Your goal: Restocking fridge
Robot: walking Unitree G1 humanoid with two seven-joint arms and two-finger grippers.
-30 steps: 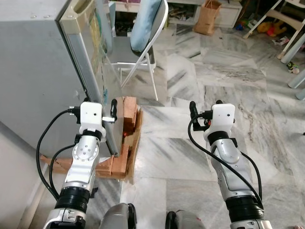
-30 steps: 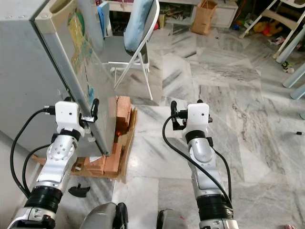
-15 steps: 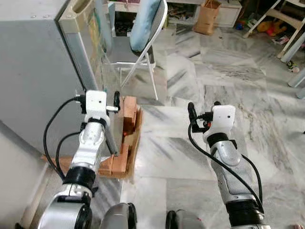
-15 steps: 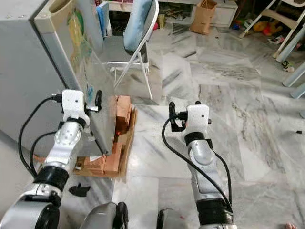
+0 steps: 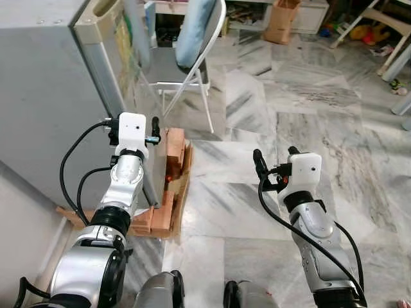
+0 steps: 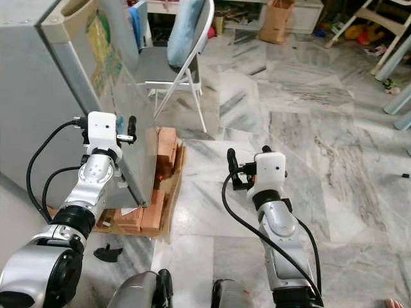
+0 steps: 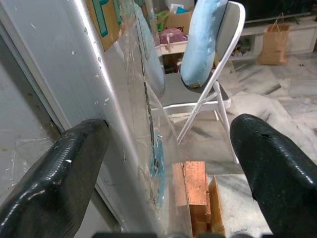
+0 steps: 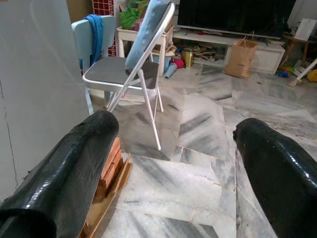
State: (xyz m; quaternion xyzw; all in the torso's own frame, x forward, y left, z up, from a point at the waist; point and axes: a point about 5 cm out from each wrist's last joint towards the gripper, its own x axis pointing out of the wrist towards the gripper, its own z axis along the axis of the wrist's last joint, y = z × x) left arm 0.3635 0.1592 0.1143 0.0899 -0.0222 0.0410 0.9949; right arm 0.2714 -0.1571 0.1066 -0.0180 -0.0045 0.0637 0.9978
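Left eye view: my left gripper (image 5: 154,130), jaws spread, straddles the fridge door (image 5: 119,77) edge at left of centre. My right gripper (image 5: 273,168) hangs spread, lower right.

Left wrist view: one finger (image 7: 54,168) sits behind the door edge; a shallow hook could slip off.
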